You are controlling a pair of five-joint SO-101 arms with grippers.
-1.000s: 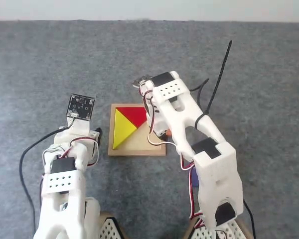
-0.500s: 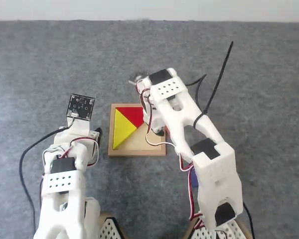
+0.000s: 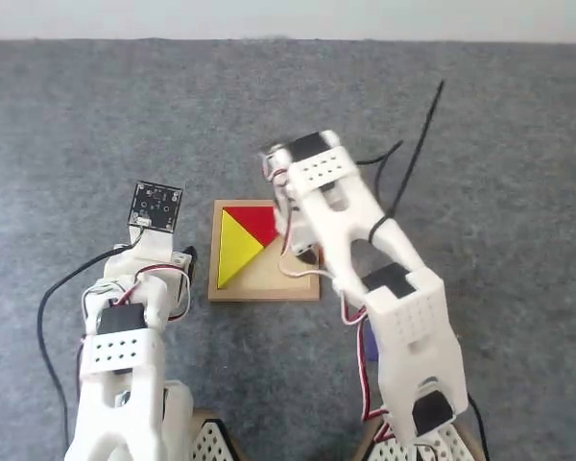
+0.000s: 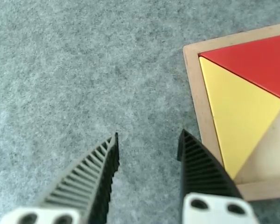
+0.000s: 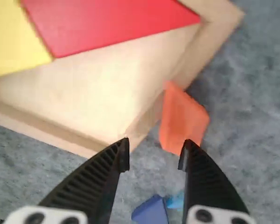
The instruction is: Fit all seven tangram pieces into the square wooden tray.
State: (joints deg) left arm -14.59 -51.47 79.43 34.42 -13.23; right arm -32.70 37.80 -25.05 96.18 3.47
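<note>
Right wrist view: right hand [image 5: 155, 141] spread above tray [image 5: 98, 93] corner, orange piece [image 5: 182, 119] just outside; left hand [image 4: 149, 134] spread too.

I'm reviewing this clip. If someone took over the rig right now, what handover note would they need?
Left gripper: open and empty, over the grey carpet beside the wooden tray.
Right gripper: open and empty, above the tray's edge, close to the orange piece.
Done: the red triangle and the yellow triangle lie flat in the tray, edge to edge.
Left: the orange piece lies on the carpet just outside the tray's rim, and a blue piece lies farther out. Five of the seven pieces are not yet in.
</note>
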